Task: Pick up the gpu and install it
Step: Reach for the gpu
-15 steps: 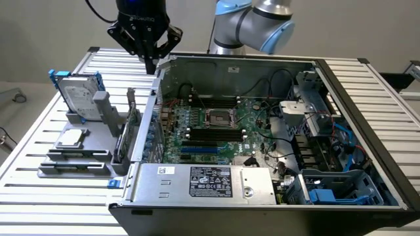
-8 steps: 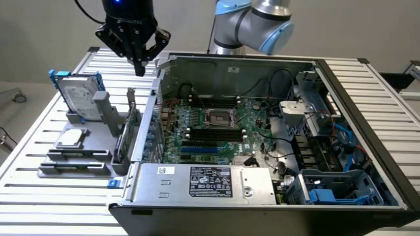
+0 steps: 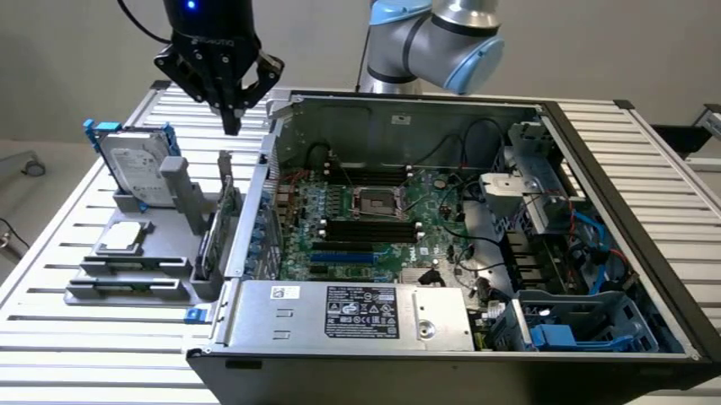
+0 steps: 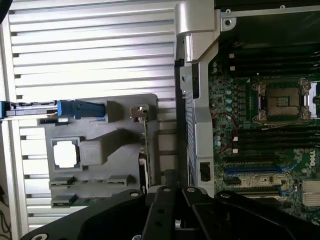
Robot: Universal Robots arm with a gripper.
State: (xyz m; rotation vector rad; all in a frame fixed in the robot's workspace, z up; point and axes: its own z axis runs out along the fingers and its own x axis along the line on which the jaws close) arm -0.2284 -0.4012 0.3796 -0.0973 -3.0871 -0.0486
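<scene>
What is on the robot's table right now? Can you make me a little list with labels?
fingers: shut, holding nothing, hanging above the gpu
gpu: standing on its edge in the grey holder, not installed yet
hard drive: upright in the same holder
CPU chip: lying flat on the holder
computer case: open, motherboard showing

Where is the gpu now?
The gpu stands on edge in the grey holder, at the exterior view's left of the computer case, between it and the hard drive, under the gripper.
</scene>
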